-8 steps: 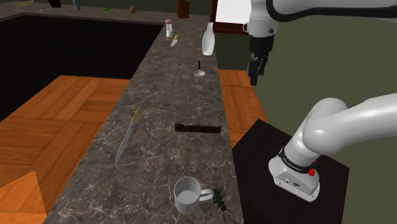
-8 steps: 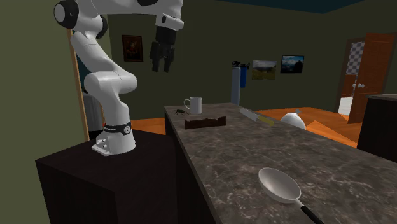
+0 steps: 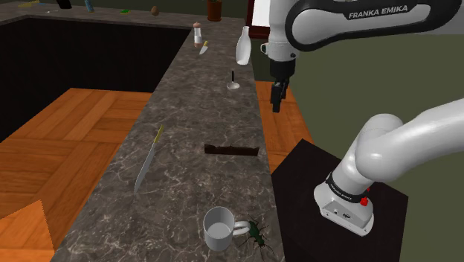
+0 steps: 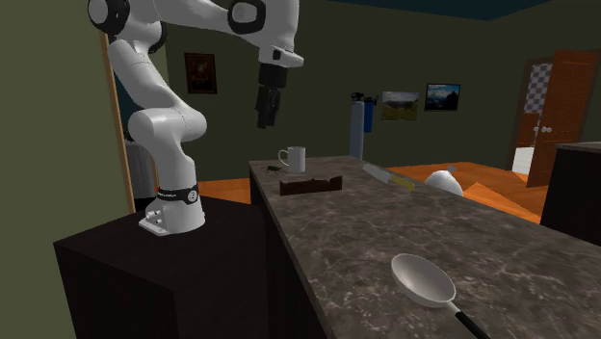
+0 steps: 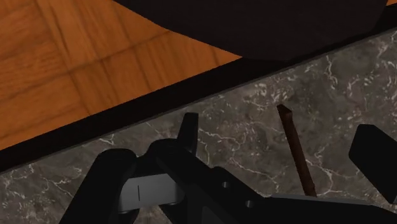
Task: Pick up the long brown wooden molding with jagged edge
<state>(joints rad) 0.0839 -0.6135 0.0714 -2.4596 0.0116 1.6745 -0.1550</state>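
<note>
I'm looking at the long dark veined tabletop (image 3: 192,112). The end effector (image 3: 276,98) hangs high near its stand-side edge, fingers spread wide, holding nothing. The brown jagged molding (image 3: 232,149) stands on its long edge near that edge, well apart from the white mug (image 3: 218,228).

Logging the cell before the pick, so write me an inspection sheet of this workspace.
Surface: dark marbled counter, long and narrow.
Job's things: brown molding stands on its long edge near the counter's stand-side edge, untouched.
Clutter: white mug with a beetle beside it, knife, ladle, white bottle.
Grippers: gripper hangs above the counter, clear of the molding, fingers open, holding nothing.
Cables: nothing seen.
Surroundings: wooden floor, black stand, framed pictures, a door.
</note>
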